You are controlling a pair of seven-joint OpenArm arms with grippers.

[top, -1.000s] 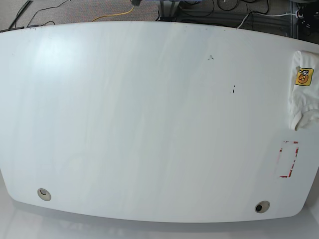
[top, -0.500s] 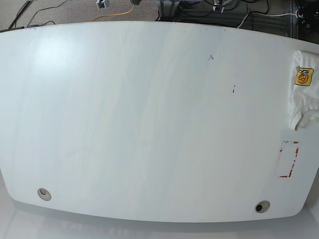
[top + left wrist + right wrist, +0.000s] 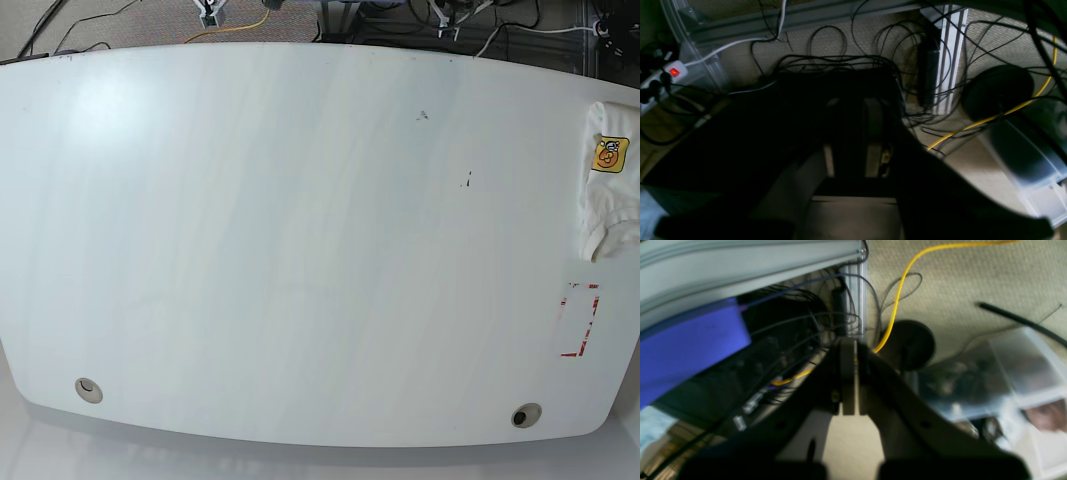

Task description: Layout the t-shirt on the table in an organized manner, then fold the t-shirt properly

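Observation:
The t-shirt [image 3: 606, 180] lies bunched in a narrow strip at the table's [image 3: 300, 250] far right edge, its yellow-orange graphic [image 3: 610, 155] facing up. Both grippers are off the table, beyond its far edge, over the cabled floor. My right gripper [image 3: 848, 346] is shut with nothing in it; its tip [image 3: 208, 10] peeks in at the top left of the base view. My left gripper [image 3: 851, 133] is dim, its fingers [image 3: 873, 140] a little apart and empty; its tip [image 3: 455, 15] peeks in at the top right.
A red-outlined rectangle [image 3: 579, 320] is marked near the table's right front. Two grommet holes [image 3: 89, 389] [image 3: 525, 415] sit near the front edge. Under the grippers lie tangled cables, a yellow cable [image 3: 897, 296], a power strip [image 3: 660, 76] and plastic bins [image 3: 1023, 373].
Both gripper tips have come into the base view at its top edge, beyond the table. The t-shirt has not moved.

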